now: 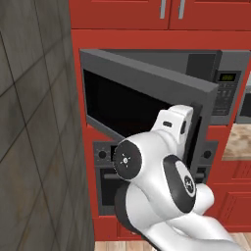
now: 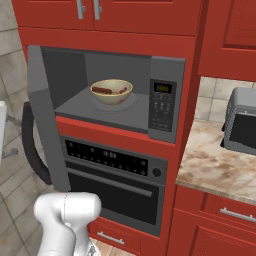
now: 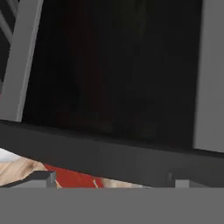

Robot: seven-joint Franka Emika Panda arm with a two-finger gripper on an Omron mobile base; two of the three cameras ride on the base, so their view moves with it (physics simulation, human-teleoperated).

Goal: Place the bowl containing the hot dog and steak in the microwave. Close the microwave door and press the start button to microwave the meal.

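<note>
The microwave (image 2: pixel 165 102) stands open, and the pale bowl (image 2: pixel 111 93) sits on its floor inside. In the bowl lie the hot dog (image 2: pixel 101 90) on the left and the steak (image 2: pixel 121 91) on the right. The microwave door (image 1: pixel 142 98) is swung partway out, with its dark handle (image 2: pixel 31 145) on the outer side. My gripper (image 3: pixel 113 180) is open, right up at the door's dark handle. My white hand (image 1: pixel 177 122) is by the door's free edge.
A black-windowed oven (image 2: pixel 115 180) with a bar handle sits under the microwave. To the right, a silver toaster oven (image 2: pixel 242 122) stands on the marble counter (image 2: pixel 215 165). A tiled wall (image 1: pixel 34 147) runs close on the left. Red cabinets (image 2: pixel 125 15) are above.
</note>
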